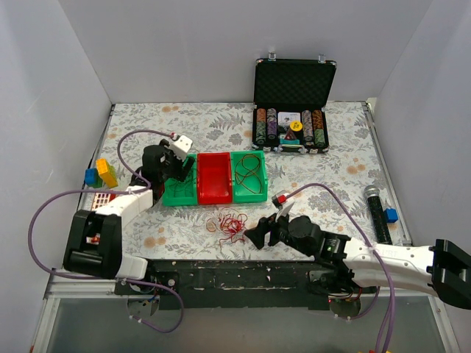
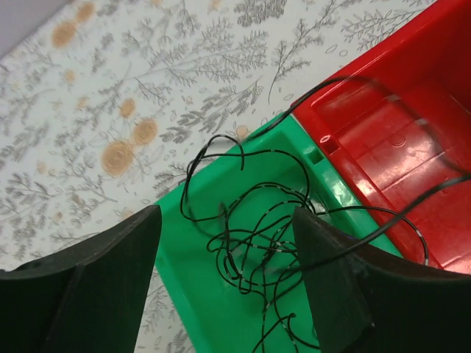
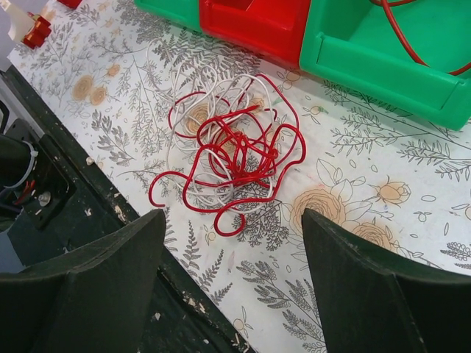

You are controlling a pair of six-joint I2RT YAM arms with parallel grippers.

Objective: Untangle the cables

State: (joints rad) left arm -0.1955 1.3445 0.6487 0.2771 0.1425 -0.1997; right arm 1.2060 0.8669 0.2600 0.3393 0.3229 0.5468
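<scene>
Near cables (image 3: 235, 151), right claw (image 3: 232, 220) wide, empty

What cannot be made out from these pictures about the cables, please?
- Left wrist view: the black cable runs off the bottom edge; one end is unseen.
- Top view: the left end effector covers part of the left green bin, hiding some of that cable.
- Right wrist view: the top edge cuts off the red cable in the right green bin.
- Red-and-white tangle: strand count unclear, too knotted.

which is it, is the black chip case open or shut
Open: the case has its lid upright behind the base, rows of chips showing inside.
</scene>
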